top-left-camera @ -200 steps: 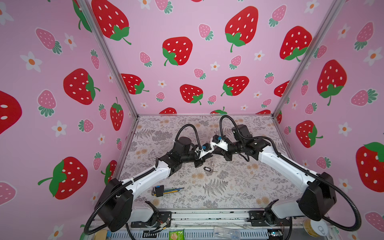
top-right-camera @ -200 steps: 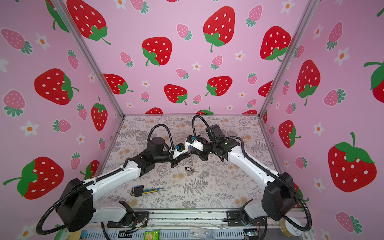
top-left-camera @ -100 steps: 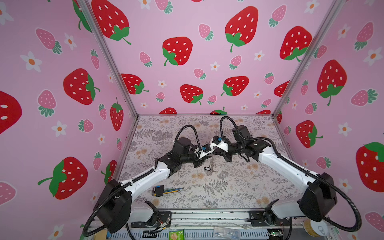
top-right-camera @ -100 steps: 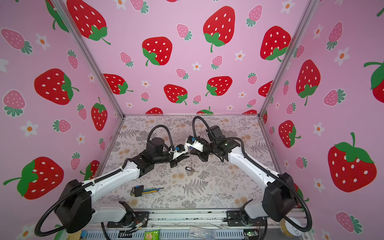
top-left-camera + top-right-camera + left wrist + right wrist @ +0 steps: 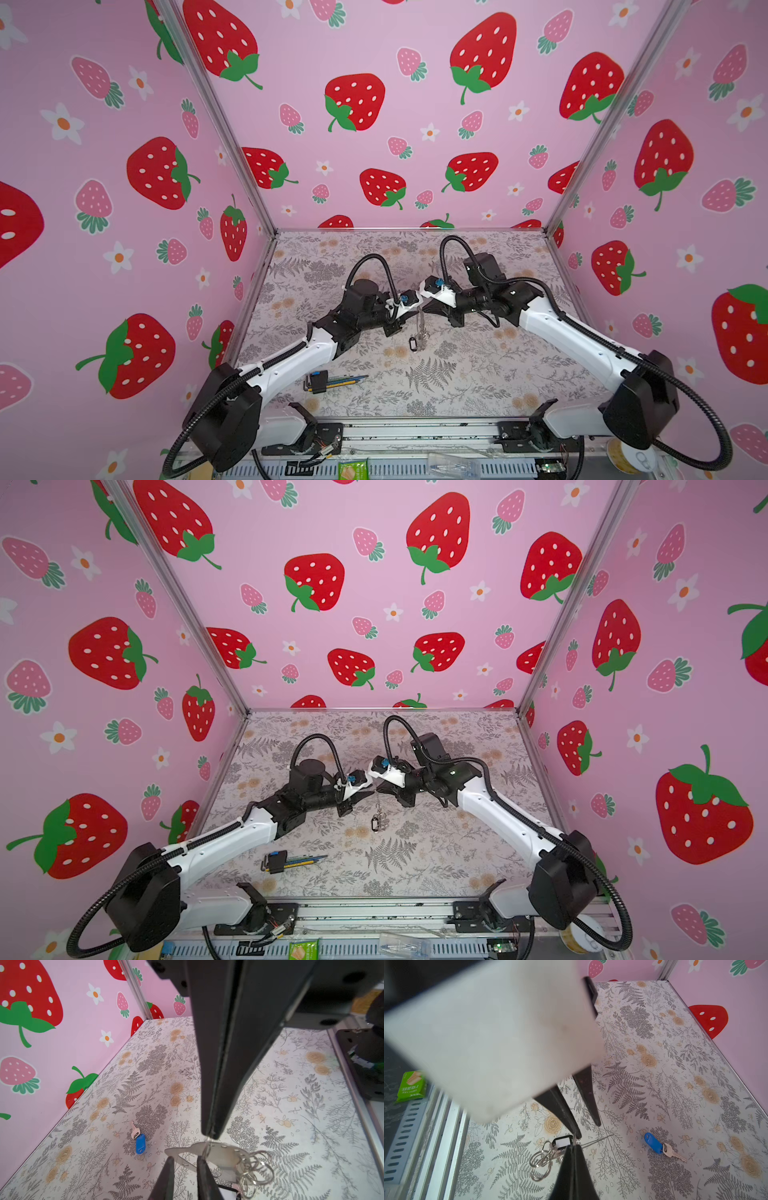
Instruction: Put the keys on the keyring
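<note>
Your right gripper [image 5: 423, 308] is clamped on the keyring [image 5: 220, 1153] above the middle of the tabletop [image 5: 478, 374]: a thin grey plate hanging long axis down, rings [image 5: 255, 1167] and black-rimmed tag [image 5: 562, 1142] lowest. Your left gripper [image 5: 185, 1176] stands released beside it. The blue-tagged key [image 5: 660, 1147] lies nearer the back edge.

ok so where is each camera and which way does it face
Both top views: high above the arm bases, looking down over the table; left arm and right arm show whole.
Left wrist: on the left arm, looking past the open left gripper at the right gripper, shut on the keyring.
Right wrist: on the right arm, looking past its own shut tip at the left gripper.
Shared: both wrist views show the blue-tagged key.
</note>
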Robot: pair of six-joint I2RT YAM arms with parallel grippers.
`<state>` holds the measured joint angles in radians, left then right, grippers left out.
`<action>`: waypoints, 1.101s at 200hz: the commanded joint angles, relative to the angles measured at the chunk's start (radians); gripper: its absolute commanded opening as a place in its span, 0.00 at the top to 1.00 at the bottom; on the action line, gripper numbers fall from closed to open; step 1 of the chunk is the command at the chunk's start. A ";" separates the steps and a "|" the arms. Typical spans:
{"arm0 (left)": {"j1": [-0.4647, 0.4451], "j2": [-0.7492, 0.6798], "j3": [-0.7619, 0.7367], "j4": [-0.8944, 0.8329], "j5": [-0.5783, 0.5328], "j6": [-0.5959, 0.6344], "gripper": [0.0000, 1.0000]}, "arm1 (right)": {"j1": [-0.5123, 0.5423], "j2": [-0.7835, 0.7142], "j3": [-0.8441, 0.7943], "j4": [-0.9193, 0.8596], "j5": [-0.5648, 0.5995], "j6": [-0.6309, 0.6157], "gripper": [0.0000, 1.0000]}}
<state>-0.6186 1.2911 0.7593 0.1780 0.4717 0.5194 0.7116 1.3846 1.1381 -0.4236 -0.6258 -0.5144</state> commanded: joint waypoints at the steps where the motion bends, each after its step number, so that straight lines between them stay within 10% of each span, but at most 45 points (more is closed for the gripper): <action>1: 0.002 -0.014 0.025 -0.037 0.084 0.041 0.77 | 0.005 -0.019 -0.011 0.019 -0.001 -0.015 1.00; 220: 0.004 -0.003 0.028 0.030 0.123 -0.021 0.91 | 0.020 0.011 -0.004 0.016 -0.012 -0.004 1.00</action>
<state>-0.6147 1.2835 0.7593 0.1905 0.5423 0.4919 0.7227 1.3853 1.1374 -0.4156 -0.6136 -0.5140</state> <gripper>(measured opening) 0.104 0.046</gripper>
